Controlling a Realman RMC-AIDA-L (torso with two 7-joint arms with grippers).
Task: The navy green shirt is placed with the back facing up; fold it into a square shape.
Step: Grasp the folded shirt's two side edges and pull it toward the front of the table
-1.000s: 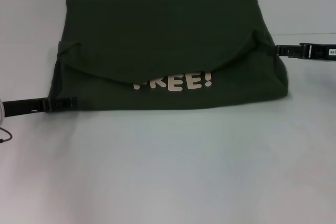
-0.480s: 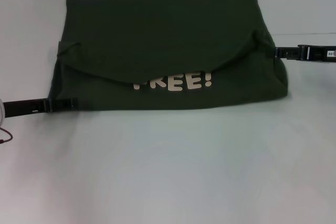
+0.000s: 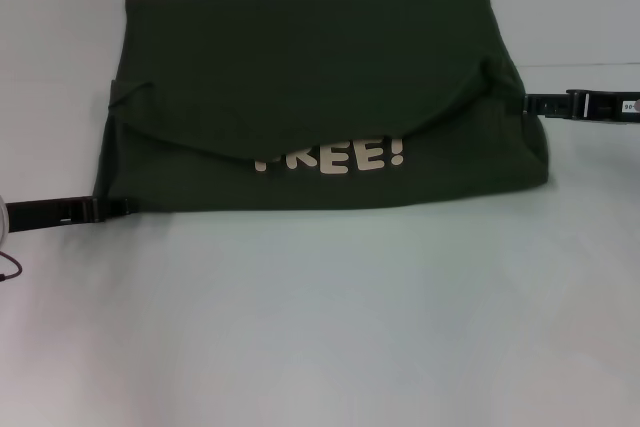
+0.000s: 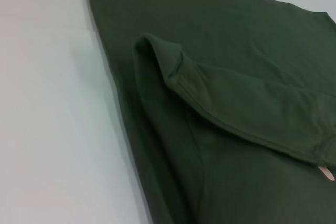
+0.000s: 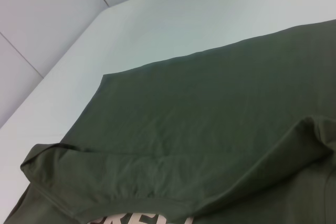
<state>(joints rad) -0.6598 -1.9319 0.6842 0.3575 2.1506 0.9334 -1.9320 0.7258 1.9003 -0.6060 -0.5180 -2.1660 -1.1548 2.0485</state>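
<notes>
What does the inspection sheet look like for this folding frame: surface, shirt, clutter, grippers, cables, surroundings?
Surface: pale table, bare in front of the shirt.
Job's things: navy green shirt lies partly folded, an upper flap draped over the front so the cream lettering is cut off along its top.
Clutter: nothing seen.
Grippers: left gripper at the shirt's near left corner, right gripper at its right edge.
Cables: thin dark wire at the left edge of the head view.
Surroundings: pale wall panels behind the table in the right wrist view.
</notes>
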